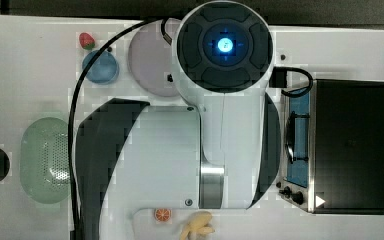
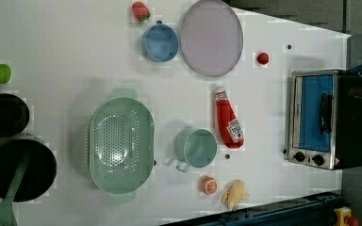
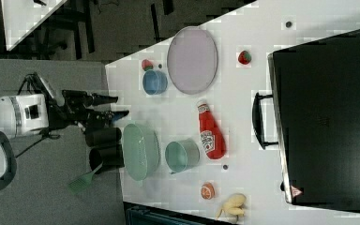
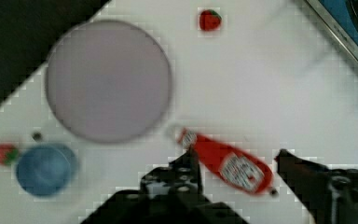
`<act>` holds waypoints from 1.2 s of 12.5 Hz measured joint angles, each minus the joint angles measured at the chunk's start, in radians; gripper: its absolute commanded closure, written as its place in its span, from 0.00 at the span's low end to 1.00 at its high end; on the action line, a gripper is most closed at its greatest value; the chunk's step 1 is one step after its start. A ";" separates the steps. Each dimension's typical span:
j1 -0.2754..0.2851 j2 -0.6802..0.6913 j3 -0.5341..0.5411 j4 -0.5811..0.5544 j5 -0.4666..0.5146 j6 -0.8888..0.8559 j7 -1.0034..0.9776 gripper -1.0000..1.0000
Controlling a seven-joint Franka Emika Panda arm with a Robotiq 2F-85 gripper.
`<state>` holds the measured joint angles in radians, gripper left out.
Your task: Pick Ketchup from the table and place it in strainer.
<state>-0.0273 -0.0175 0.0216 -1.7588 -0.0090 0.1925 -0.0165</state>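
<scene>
The ketchup [image 2: 228, 121] lies flat on the white bench [image 2: 66, 52], a glossy red squeeze bottle with a narrow neck, a white cap and a small label on its belly. Taking it as the landmark: in the left view, the pale green strainer [image 2: 121, 140] sits well to the left view's left of it, an oval plastic basket with a wide rim, two stubby handles and a bottom dotted with holes; nothing lies in it. Between the two stands a smaller round green cup [image 2: 196, 148] with a handle, also bare inside. Beyond the bottle's cap end rests a smooth, flat lilac plate [image 2: 211, 36], and beside that a blue bowl [image 2: 160, 43] with a strawberry [image 2: 140, 11] next to it. On the bottle's other side stands a boxy metal toaster oven [image 2: 324, 118] with a blue door. An orange slice [image 2: 209, 185] and a banana [image 2: 235, 194] lie past the bottle's base.

In the wrist view the end effector [image 4: 235, 161] hangs above the bottle, its black fingers [image 4: 189, 163] spread wide to either side of the red body, holding nothing and not touching it.
</scene>
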 measured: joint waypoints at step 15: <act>-0.077 -0.064 0.122 -0.509 0.035 0.288 -0.485 0.00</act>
<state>-0.1039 -0.0814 0.1433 -2.2676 0.0259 0.4805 -0.5010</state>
